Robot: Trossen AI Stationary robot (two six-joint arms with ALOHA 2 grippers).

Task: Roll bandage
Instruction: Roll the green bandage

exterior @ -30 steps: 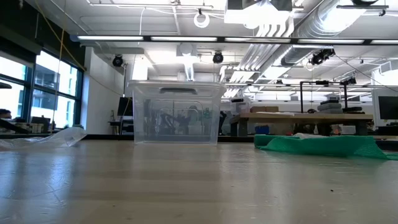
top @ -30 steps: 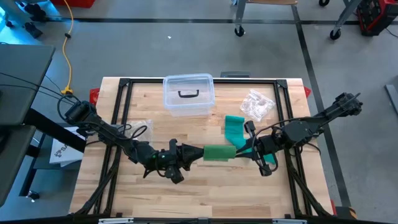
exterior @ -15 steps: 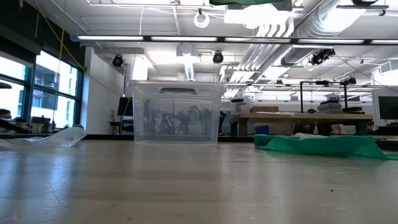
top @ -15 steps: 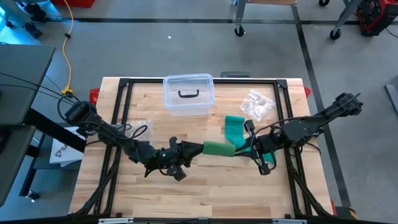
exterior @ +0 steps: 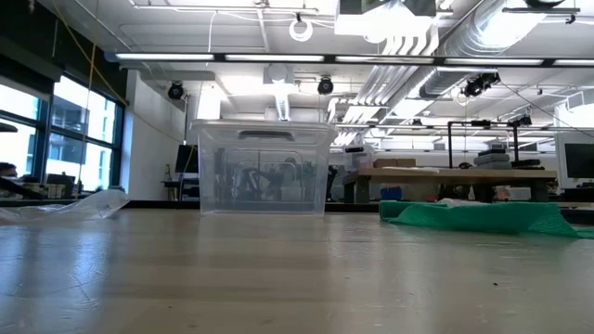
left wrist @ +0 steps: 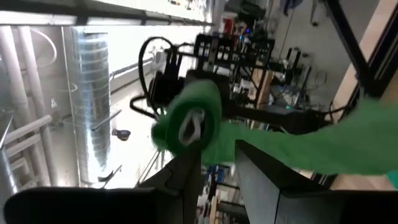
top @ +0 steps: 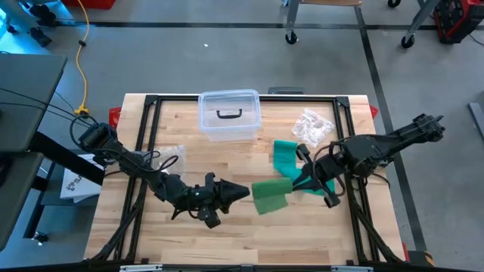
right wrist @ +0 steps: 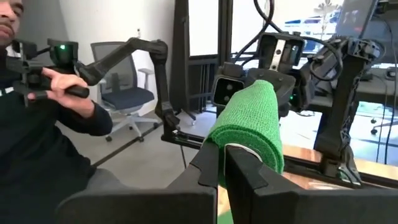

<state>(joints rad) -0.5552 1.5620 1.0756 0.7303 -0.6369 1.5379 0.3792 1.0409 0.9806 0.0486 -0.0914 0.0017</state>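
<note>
Now the bandage roll hangs between both grippers, mid-frame.

High view: only the right gripper [top: 296, 183] pinches an end of the green bandage [top: 270, 196]; its tail trails up-right. The clear bin [top: 229, 115], upper centre, looks empty. Wrist views: your right fingers sit closed on the bandage, your left ones part open; uneven turning could slacken the winding.

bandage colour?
Green, plain with no pattern. The bandage shows best in the right wrist view, rolled.

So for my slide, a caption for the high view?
The right gripper holds the green bandage above the table.
</note>
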